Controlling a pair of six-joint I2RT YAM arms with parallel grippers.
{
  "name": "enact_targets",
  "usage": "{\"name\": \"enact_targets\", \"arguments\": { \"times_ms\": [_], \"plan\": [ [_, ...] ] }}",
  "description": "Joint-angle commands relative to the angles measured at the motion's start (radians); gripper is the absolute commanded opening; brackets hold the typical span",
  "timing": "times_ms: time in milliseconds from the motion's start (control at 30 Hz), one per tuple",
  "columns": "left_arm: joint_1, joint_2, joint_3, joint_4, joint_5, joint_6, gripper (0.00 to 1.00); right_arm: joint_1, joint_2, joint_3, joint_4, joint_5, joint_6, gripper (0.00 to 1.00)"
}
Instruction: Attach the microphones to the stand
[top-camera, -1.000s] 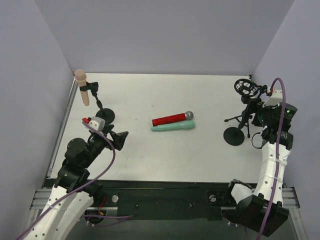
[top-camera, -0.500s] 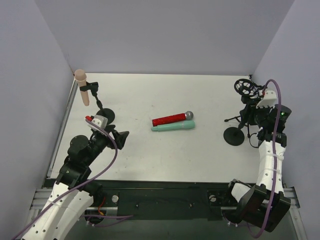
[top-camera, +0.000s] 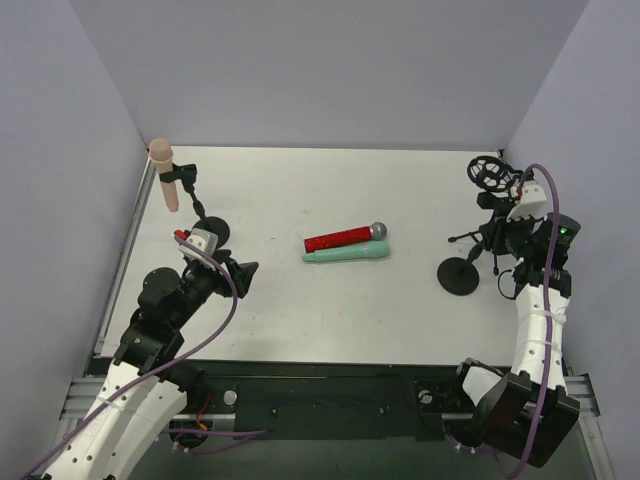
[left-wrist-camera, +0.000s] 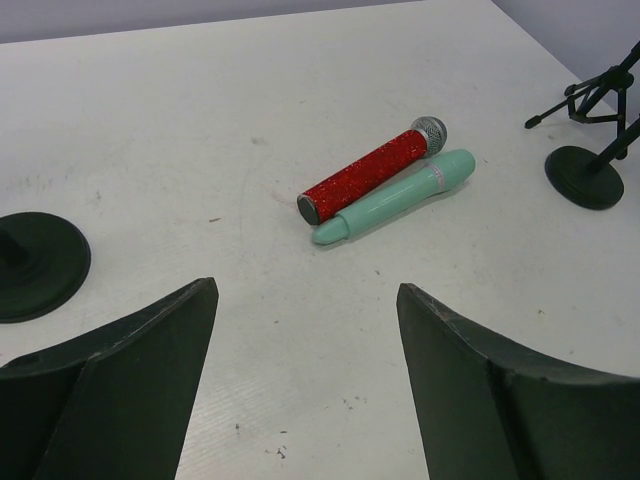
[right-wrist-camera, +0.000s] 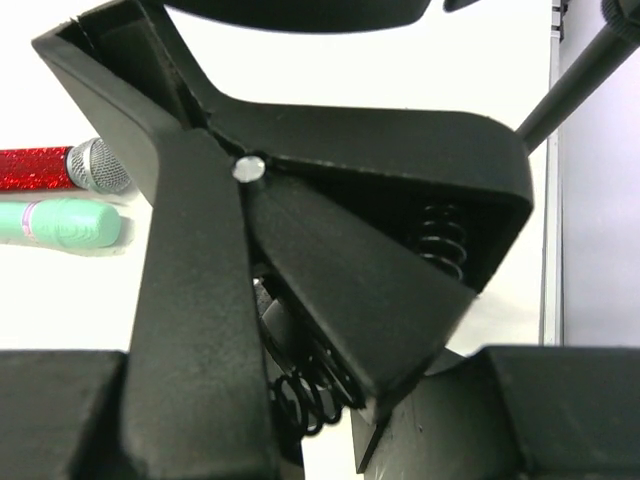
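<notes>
— At mid-worktop (top-camera: 300, 200), where did the loose microphones lie?

— Side by side and touching: the red microphone (top-camera: 345, 238) and the mint microphone (top-camera: 346, 254). The pink microphone (top-camera: 163, 180) stood clipped in the left stand (top-camera: 213, 230).

— And the tools?

— The left tool (left-wrist-camera: 305, 290) gaped wide, holding nothing, short of the pair. The right tool (top-camera: 503, 235) sat around the spring clamp (right-wrist-camera: 330, 200) of the right stand (top-camera: 459, 276); whether it pinched, I couldn't tell.

— How would they handle?

— Light, stiff and smooth, I judged, and likely to roll. I'd take the barrel at mid-length, across it.
</notes>
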Motion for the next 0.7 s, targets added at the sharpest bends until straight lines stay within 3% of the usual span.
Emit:
{"name": "enact_targets", "arguments": {
  "times_ms": [0, 267, 367, 533, 667],
  "plan": [
    [0.01, 0.0, 0.007, 0.019, 0.0, 0.016, 0.83, 0.008, -0.036, 0.077, -0.141, -0.152, -0.038, 0.0],
    [0.014, 0.009, 0.005, 0.026, 0.017, 0.017, 0.83, 0.178, -0.06, 0.221, -0.642, -0.27, -0.385, 0.0],
    [0.016, 0.014, 0.004, 0.033, 0.033, 0.013, 0.83, 0.251, -0.059, 0.276, -0.761, -0.315, -0.434, 0.0],
    [0.029, 0.028, 0.001, 0.049, 0.079, 0.005, 0.83, 0.385, -0.012, 0.353, -0.801, -0.355, -0.442, 0.0],
    [0.048, 0.054, 0.008, 0.051, 0.122, -0.007, 0.83, 0.549, 0.053, 0.399, -0.784, -0.299, -0.443, 0.0]
  ]
}}
